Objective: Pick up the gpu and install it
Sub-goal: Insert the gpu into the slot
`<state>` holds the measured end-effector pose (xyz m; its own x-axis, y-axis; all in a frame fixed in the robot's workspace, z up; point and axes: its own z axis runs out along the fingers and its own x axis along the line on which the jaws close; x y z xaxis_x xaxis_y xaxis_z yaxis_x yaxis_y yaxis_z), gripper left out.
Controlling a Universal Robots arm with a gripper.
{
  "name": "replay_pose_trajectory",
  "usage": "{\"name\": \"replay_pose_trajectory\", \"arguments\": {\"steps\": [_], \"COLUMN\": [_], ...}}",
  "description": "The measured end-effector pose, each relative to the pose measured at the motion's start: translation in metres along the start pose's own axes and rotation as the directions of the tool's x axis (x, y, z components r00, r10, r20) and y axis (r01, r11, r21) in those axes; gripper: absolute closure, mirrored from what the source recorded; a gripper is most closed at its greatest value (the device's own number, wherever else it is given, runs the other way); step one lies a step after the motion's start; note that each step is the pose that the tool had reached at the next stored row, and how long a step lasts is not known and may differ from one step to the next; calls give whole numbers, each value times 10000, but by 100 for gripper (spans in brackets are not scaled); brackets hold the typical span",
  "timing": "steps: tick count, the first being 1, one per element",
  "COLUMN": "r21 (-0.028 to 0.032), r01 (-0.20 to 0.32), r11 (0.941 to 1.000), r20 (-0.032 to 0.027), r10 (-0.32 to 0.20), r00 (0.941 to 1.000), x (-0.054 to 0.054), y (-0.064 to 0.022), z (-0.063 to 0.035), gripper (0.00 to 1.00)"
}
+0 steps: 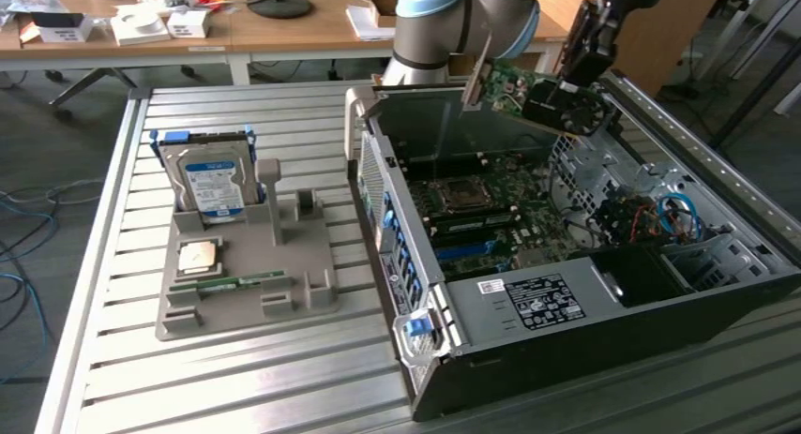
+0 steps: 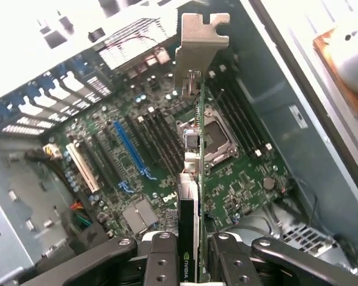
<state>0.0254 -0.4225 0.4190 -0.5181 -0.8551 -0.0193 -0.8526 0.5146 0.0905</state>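
My gripper (image 1: pixel 579 76) is shut on the gpu (image 1: pixel 516 85), a green card with a black fan shroud and a pale metal bracket (image 1: pixel 476 73) at one end. It hangs tilted in the air above the back part of the open computer case (image 1: pixel 526 307). The wrist view looks along the gpu (image 2: pixel 192 179) edge-on, with its bracket (image 2: pixel 200 44) at the far end and my fingers (image 2: pixel 161 256) clamped on either side of it. Below the card lies the motherboard (image 2: pixel 244 179) with a long blue slot (image 2: pixel 131 149) and a white slot (image 2: pixel 82 167) off to one side.
The case lies on its side on a slatted metal table (image 1: pixel 113 293). On the exterior view's left a grey holder (image 1: pixel 307 289) carries a hard drive (image 1: pixel 213 181), a CPU chip (image 1: pixel 201 256) and a memory stick (image 1: pixel 232 284). A cluttered wooden desk (image 1: pixel 300 31) stands behind.
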Motion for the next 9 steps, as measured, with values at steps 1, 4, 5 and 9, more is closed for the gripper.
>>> {"name": "replay_pose_trajectory", "arguments": {"steps": [1,4,5,9], "r21": [-4,-16,-21,-43], "r01": [178,715,893,1615], "r11": [9998,9974,9960,9869], "r20": [-16,-64,-80,-145], "r10": [-178,-715,-893,-1615], "r00": [9998,9974,9960,9868], "x": [0,0,0,0], "y": [0,0,0,0], "z": [0,1,1,2], "gripper": [74,74,74,74]}}
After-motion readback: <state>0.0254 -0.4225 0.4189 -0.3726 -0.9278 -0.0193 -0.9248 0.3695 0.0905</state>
